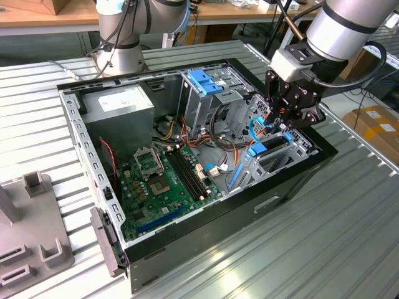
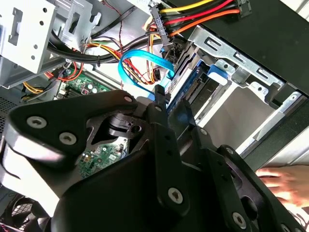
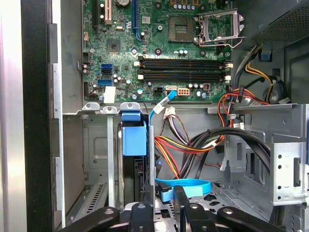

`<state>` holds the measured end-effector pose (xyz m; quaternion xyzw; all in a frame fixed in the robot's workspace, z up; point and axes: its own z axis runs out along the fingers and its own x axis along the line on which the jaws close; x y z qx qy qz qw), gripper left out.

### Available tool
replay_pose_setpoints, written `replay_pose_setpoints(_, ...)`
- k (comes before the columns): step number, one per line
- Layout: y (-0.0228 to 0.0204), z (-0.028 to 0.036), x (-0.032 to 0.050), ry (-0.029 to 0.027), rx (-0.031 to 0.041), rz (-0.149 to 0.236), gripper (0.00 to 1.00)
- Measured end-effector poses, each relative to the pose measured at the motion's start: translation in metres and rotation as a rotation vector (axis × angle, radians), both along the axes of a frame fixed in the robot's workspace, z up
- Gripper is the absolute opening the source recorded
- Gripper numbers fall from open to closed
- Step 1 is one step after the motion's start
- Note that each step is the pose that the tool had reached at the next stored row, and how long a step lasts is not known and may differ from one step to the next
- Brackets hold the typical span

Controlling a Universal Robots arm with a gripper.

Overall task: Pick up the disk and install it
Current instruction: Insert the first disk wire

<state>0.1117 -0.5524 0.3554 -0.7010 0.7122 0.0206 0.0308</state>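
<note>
Ribbed metal bench (image 1: 324, 240), white-stickered grey box (image 1: 118, 107), end effector (image 1: 285, 123) over disk (image 3: 133, 141)

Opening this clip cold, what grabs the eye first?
An open computer case lies on the slatted metal table, its green motherboard exposed. The black gripper hangs over the drive bay at the case's end on the exterior view's right, where the blue-railed disk stands on edge. In the second wrist view a person's hand shows near the case.
</note>
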Motion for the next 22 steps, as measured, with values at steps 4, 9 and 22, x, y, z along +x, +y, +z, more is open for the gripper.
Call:
replay_pose_setpoints(4, -0.0001, -0.0001, 0.0, -0.0001, 0.0263, 0.0, 0.31)
replay_pose_setpoints(9, -0.0001, -0.0001, 0.0, 0.0, 0.0343, 0.0, 0.31)
replay_pose_setpoints(22, -0.0001, -0.0001, 0.0, 0.0, 0.0512, 0.0, 0.16)
